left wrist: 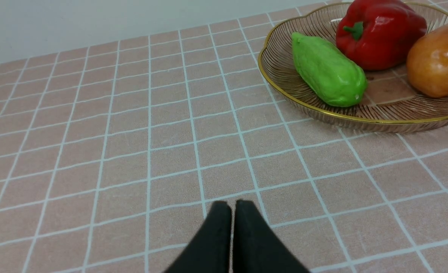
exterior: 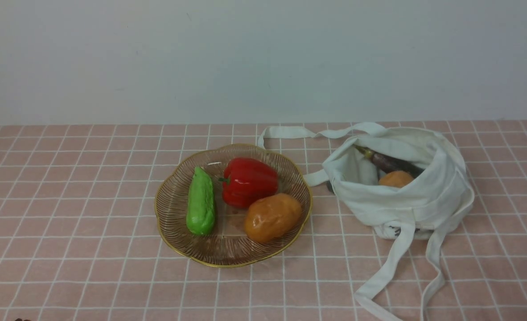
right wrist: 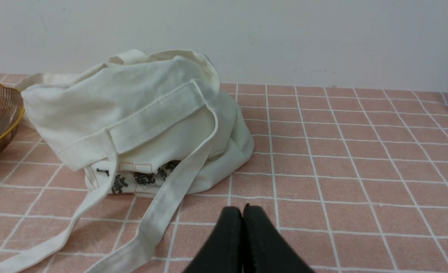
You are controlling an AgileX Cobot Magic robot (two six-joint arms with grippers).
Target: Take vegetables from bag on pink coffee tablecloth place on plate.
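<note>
Each wrist view shows a pair of matte black, smooth, tapering fingers: the left gripper (left wrist: 231, 204) and the right gripper (right wrist: 243, 209). Both pairs narrow to rounded tips. No cables, screws or markings show on them.

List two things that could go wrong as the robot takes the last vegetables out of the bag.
1. The eggplant and the small orange vegetable lie deep in the slumped bag, so an end effector may pinch cloth instead.
2. The plate already holds the gourd, red pepper and a large orange piece; another item might roll off.
</note>
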